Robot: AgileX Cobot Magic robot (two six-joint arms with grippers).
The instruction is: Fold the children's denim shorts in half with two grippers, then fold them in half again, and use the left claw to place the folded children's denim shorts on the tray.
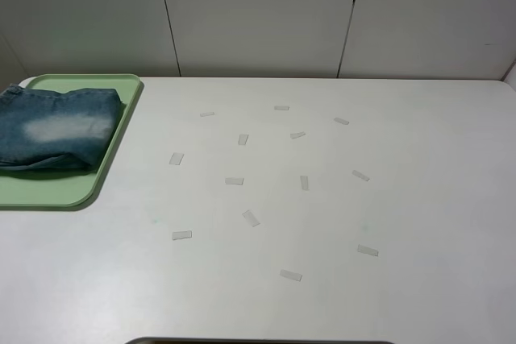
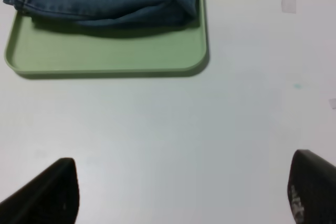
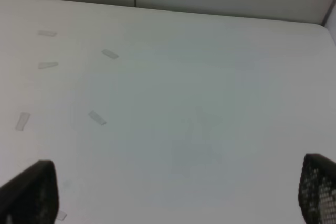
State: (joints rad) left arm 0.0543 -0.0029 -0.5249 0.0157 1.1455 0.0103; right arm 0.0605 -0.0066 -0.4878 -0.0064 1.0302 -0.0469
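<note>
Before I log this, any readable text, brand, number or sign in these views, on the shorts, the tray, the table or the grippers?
None can be read.
Denim shorts: no tag, patch or lettering shows.
Tray: plain green, unmarked.
Tape strips on the table: blank.
Left gripper and right gripper: only dark finger edges show, no markings legible.

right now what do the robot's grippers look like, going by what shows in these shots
Little shows: only fingertips in the wrist views. The left gripper has two black, wedge-shaped fingers with a matte finish. The right gripper has matching black fingers, one showing a fine mesh-like texture. No arms, cables or legible markings are visible.
</note>
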